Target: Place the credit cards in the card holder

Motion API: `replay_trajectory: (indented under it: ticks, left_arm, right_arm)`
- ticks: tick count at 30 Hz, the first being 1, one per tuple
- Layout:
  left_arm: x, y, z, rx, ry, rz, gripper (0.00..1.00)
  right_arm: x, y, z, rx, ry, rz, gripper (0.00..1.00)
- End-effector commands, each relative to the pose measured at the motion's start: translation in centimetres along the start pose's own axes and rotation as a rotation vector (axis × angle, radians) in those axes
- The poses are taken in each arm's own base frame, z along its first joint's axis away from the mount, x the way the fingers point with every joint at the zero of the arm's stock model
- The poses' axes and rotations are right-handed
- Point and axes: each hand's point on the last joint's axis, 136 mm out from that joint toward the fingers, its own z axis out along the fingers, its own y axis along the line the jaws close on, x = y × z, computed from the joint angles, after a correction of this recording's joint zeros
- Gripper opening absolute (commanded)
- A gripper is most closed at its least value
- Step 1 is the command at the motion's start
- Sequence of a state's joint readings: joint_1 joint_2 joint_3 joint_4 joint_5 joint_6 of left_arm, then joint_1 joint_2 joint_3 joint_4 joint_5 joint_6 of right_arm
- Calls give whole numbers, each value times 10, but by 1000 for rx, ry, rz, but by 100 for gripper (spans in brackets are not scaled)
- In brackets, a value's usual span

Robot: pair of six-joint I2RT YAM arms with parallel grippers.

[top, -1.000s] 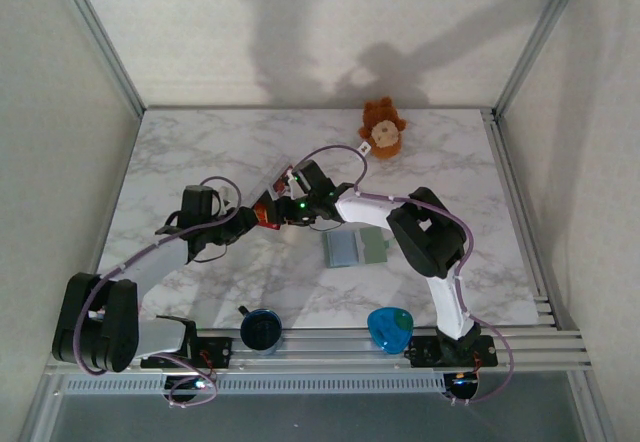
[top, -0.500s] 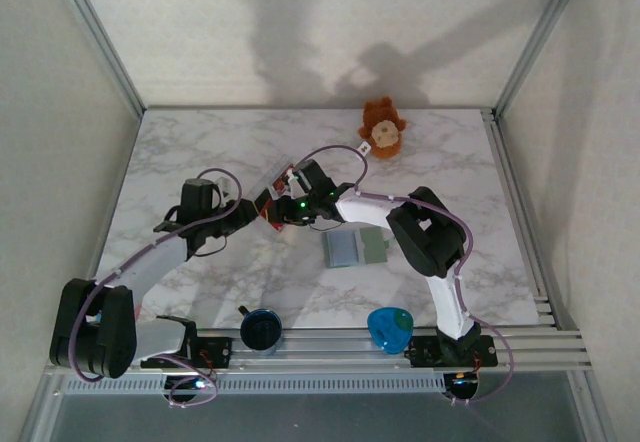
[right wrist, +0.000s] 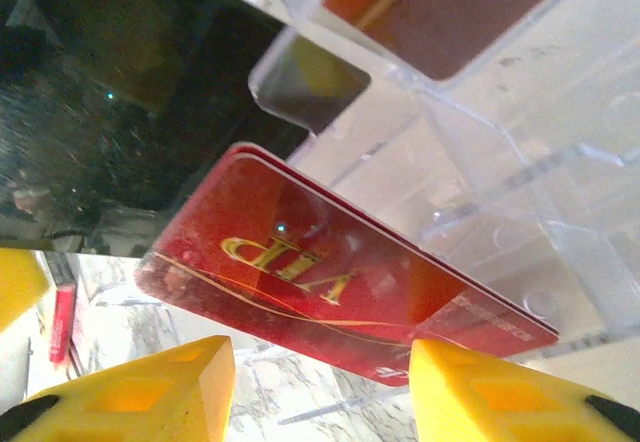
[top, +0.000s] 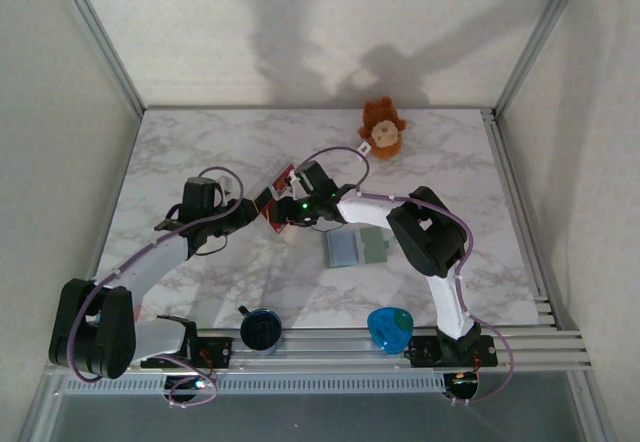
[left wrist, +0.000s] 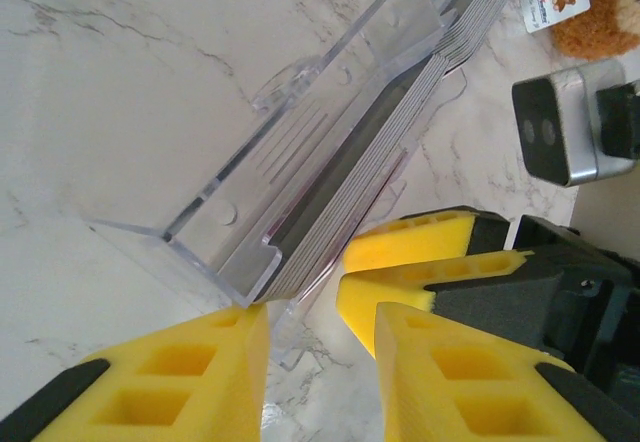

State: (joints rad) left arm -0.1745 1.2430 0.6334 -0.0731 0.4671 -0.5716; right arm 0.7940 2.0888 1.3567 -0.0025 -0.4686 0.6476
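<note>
The red credit cards (right wrist: 330, 262), marked VIP in gold, lean in a clear plastic stand (right wrist: 500, 142) just past my right fingertips. My right gripper (right wrist: 320, 382) is open, its yellow fingers either side of the cards' lower edge. My left gripper (left wrist: 320, 362) is open at the stand's (left wrist: 300, 152) near corner, with a clear lip of the base between its jaws. From above, both grippers meet at the stand (top: 283, 184): left gripper (top: 258, 214), right gripper (top: 284, 212). The grey-green card holder (top: 355, 247) lies open and flat to the right, apart from both.
A brown plush teddy bear sits at the far side of the marble table (top: 180, 152). A dark blue cup (top: 262, 329) and a bright blue object (top: 390, 327) stand near the front rail. The right gripper's fingers (left wrist: 420, 262) crowd close beside my left fingers.
The left arm has shifted slightly toward the far side and its gripper now sits closer to the stand. The right arm and the card holder have stayed in place.
</note>
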Motion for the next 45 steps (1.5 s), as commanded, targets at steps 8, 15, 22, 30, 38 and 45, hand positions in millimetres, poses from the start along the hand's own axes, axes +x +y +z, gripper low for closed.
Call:
replay_trajectory:
  ticks: [8,15,22,30,38,45]
  left_arm:
    - [-50,-17,-39,-52,-204,42,60]
    - [-68,-14,-14,0,-151,-24,81]
    - [-59,-18,7,75,-90,-46,73]
    - [-26,-25,12,150,-5,-73,63]
    - [-10,-27,12,201,43,-107,59]
    - [-9,-30,6,210,40,-106,59]
  right_arm:
    - [-13,21,-16,-41,-101,49,57]
    - [-23,32,-17,-89,-185,209,61]
    - [-26,41,-14,-132,-208,262,66]
    - [-30,40,-9,-157,-218,286,66]
    - [-28,43,-8,-178,-206,292,59]
    - [-30,48,-12,-206,-211,270,57]
